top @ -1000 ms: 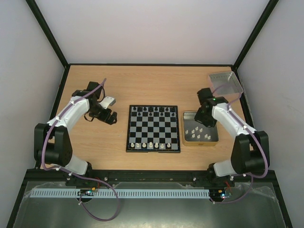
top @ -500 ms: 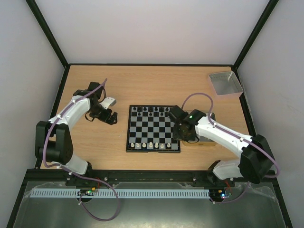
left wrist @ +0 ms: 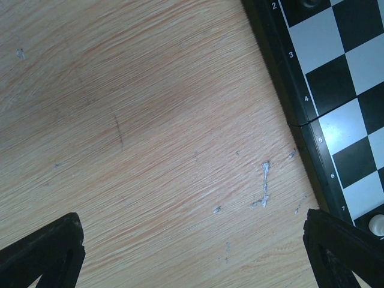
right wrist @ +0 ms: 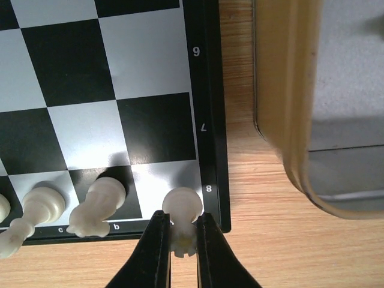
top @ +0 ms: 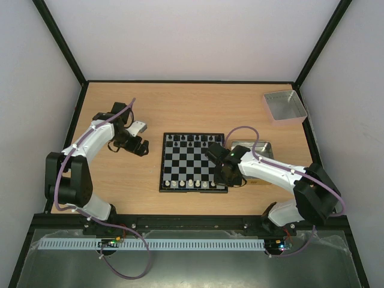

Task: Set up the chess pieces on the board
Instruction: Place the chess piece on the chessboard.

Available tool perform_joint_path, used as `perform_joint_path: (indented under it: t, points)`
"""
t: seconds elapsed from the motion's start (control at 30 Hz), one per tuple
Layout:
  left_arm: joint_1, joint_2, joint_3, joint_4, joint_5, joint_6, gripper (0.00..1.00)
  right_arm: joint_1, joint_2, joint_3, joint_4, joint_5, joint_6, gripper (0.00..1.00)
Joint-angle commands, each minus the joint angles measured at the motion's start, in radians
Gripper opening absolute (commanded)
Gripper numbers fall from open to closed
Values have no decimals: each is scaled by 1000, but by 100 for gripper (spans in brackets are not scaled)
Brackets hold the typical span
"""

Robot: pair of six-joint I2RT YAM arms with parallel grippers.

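The board lies mid-table, with black pieces on its far row and cream-white pieces on its near row. My right gripper is at the board's near right corner. In the right wrist view it is shut on a cream-white rook, held at the corner square by the rim mark 8, next to two white pieces. My left gripper hovers over bare wood left of the board. In its wrist view it is open and empty, with the board's rim at the right.
A tan-rimmed grey tray sits just right of the board, partly hidden by my right arm, and its rim is close to the gripper. A clear grey bin stands at the far right corner.
My right arm swung from the tray leftward to the board's near right corner, carrying a white rook. The left arm has barely moved.
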Motion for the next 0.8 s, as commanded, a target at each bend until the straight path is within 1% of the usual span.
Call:
perform_joint_path:
  t: [0.0,0.17,0.53,0.67,0.77]
  points:
    - [-7,17,22,0,8,-13,99,8,31,7,28,3,4,2]
    - [-8,23,31,-1,-2,-10,99,8,65,17,29,-2,-13,3]
    - [-9,29,33,4,1,-11,99,7,70,11,40,-15,-13,5]
    - [-9,29,34,4,1,-11,99,8,69,12,39,-20,-14,9]
    - [-9,28,34,4,-1,-9,99,8,69,13,37,-26,-19,14]
